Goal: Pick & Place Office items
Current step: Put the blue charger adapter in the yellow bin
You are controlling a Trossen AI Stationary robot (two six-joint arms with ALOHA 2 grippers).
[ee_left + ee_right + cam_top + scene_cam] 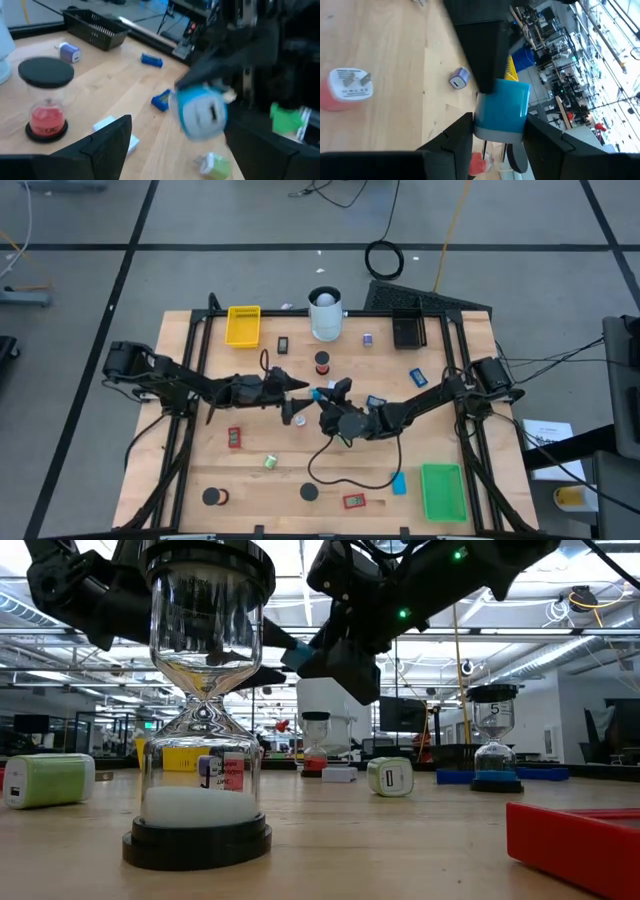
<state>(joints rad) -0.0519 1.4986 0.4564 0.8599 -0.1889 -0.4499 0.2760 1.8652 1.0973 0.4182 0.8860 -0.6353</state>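
Note:
A small blue block with a pale end [502,102] hangs in the air over the table's middle [318,393]. My right gripper [497,120] is shut on it, reaching in from the right [332,397]. My left gripper [179,126] is open and faces it from the left [303,387], with the block [202,112] ahead between its spread fingers. One left finger [482,55] stands close against the block; whether it touches, I cannot tell. Other small items lie scattered on the wood. My right gripper pinches the blue block between its two fingers [462,130] at the pale end [496,132]. The blue body sticks out beyond the fingertips toward the left gripper. The block is lifted clear of the table [297,655].
Sand timers [322,363] stand near the grippers [297,415]. A white cylinder [325,315], a yellow tray [243,326] and a black tray [408,330] sit along the far edge, and a green tray [443,490] at the near right. A black cable [340,472] loops below the right gripper.

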